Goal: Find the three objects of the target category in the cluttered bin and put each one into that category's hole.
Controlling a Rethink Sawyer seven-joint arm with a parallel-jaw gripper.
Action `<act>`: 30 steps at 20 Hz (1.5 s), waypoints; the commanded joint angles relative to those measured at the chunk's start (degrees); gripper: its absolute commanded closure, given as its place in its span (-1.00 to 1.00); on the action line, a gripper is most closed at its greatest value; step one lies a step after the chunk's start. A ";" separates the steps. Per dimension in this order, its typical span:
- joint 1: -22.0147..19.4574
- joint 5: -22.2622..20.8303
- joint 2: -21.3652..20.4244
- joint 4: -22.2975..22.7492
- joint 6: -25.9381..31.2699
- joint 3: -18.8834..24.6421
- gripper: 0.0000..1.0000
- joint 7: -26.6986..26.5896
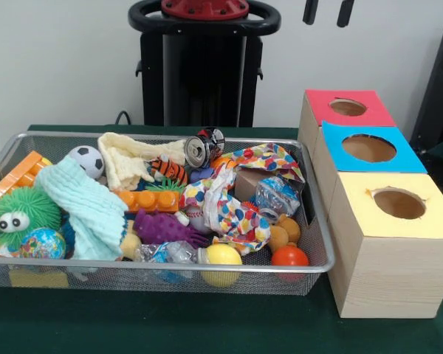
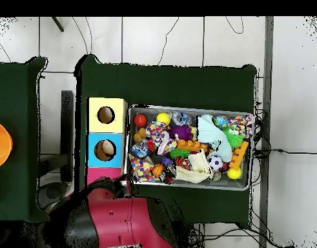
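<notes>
One wire bin [image 1: 310,267] is sitting on the table. Beside it, three wooden boxes are standing in a row: one red-topped box [image 1: 348,108], one blue-topped box [image 1: 368,148], one yellow-topped box [image 1: 399,204], with one hole each. Inside I am seeing one soccer ball [image 1: 87,160], one crushed can [image 1: 204,147], two cloths.

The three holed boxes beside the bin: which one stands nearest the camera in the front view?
The yellow-topped box. It is the front one in the row, with the blue-topped box behind it and the red-topped box farthest back.
</notes>
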 commanded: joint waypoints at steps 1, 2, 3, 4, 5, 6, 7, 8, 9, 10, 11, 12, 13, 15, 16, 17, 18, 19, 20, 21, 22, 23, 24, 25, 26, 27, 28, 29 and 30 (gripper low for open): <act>-2.24 -3.45 2.88 -4.11 -3.26 1.35 -1.00 5.12; -2.14 -3.63 3.25 -4.32 -3.80 1.25 -1.00 5.50; -1.96 -3.83 3.75 -4.58 -4.32 1.06 -1.00 6.13; -1.80 -4.17 4.42 -5.07 -4.61 0.93 -1.00 6.50; -1.59 -4.50 5.02 -5.55 -5.00 0.73 -1.00 6.87; -1.37 -4.84 5.56 -6.05 -5.43 0.53 -1.00 7.18; -0.87 -5.60 6.34 -6.91 -5.66 0.06 -1.00 7.68; -0.30 -6.52 7.04 -7.73 -5.92 -0.54 -1.00 8.13; -0.04 -7.21 7.63 -8.21 -6.27 -0.96 -1.00 8.39; 0.20 -7.81 8.36 -8.70 -6.68 -1.48 -1.00 8.83; 0.34 -8.30 9.07 -9.02 -7.34 -1.90 -1.00 9.17; 0.34 -8.49 10.01 -9.41 -7.95 -2.14 -1.00 9.51; 0.28 -8.62 10.79 -9.51 -8.61 -2.28 -1.00 9.69; -0.14 -8.54 12.32 -9.59 -9.48 -2.20 -1.00 9.52; -0.42 -8.41 13.00 -9.83 -9.65 -2.01 -1.00 9.28; -0.59 -8.37 13.82 -10.20 -10.03 -2.08 -1.00 9.30; -0.75 -8.33 14.63 -10.57 -10.42 -2.16 -1.00 9.31; -0.96 -8.32 15.17 -10.72 -11.04 -2.16 -1.00 9.20; -0.95 -8.52 15.41 -10.80 -11.64 -2.35 -1.00 9.03; -0.89 -8.78 15.85 -11.03 -12.47 -2.63 -1.00 8.95; -0.81 -8.87 16.09 -11.20 -13.20 -2.90 -1.00 8.76; -0.75 -9.02 16.52 -11.44 -14.19 -3.15 -1.00 8.75; -0.85 -9.05 16.82 -11.51 -14.67 -3.19 -1.00 8.54; -0.93 -8.93 17.23 -11.41 -15.43 -3.32 -1.00 8.49; -0.99 -8.91 17.70 -11.27 -16.43 -3.42 -1.00 8.41; -1.09 -9.00 18.31 -11.16 -17.54 -3.44 -1.00 8.38; -1.05 -9.05 18.92 -11.11 -18.79 -3.60 -1.00 8.53; -1.05 -9.14 19.61 -11.24 -20.14 -3.79 -1.00 8.62; -0.97 -9.02 20.18 -11.32 -21.22 -4.09 -1.00 8.79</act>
